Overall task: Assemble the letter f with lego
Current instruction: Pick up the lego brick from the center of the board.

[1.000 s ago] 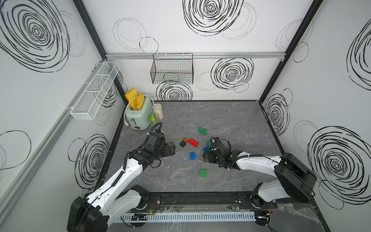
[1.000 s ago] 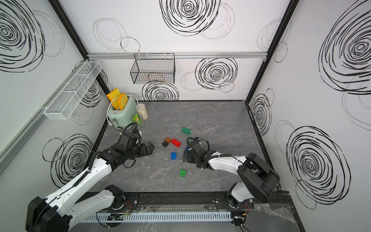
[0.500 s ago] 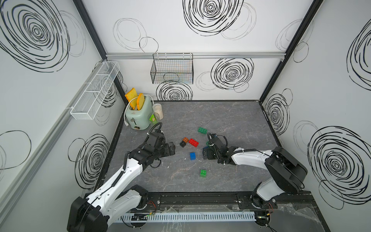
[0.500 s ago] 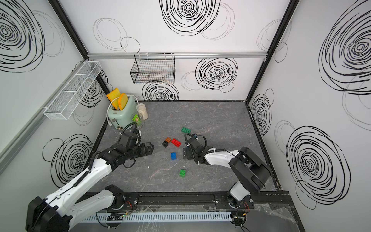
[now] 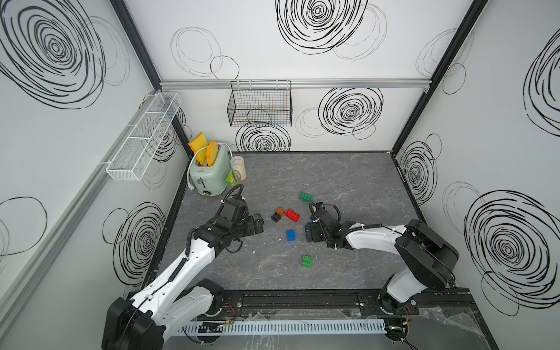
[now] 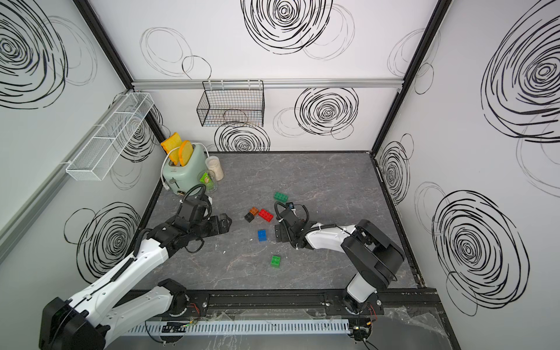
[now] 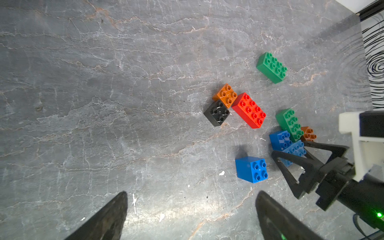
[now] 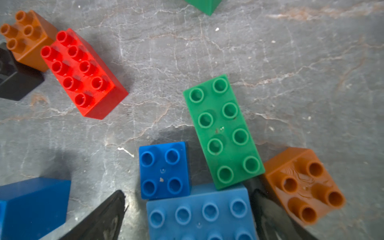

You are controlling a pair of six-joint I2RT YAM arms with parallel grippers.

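My right gripper (image 8: pixel 188 193) is open, its jaws on either side of a light blue oblong lego brick (image 8: pixel 200 214), with a gap on one side. Against that brick lie a blue square brick (image 8: pixel 164 170), a green oblong one (image 8: pixel 223 131) and an orange square one (image 8: pixel 303 187). In both top views the right gripper (image 5: pixel 309 225) hides this cluster. To its left sit red (image 5: pixel 292 215), orange (image 5: pixel 280 211), black (image 5: pixel 275 217) and blue (image 5: pixel 291 235) bricks. Green bricks lie behind (image 5: pixel 306 197) and in front (image 5: pixel 307 261). My left gripper (image 7: pixel 192 193) hangs open and holds nothing, left of the bricks (image 5: pixel 257 222).
A mint toaster (image 5: pixel 209 172) with toast and a pale jar (image 5: pixel 238 168) stand in the back left corner. A black wire basket (image 5: pixel 260 107) hangs on the back wall and a white mesh rack (image 5: pixel 142 142) on the left wall.
My right arm has reached further in, and its gripper has slid a little left and back over the brick cluster. The left arm has not moved.
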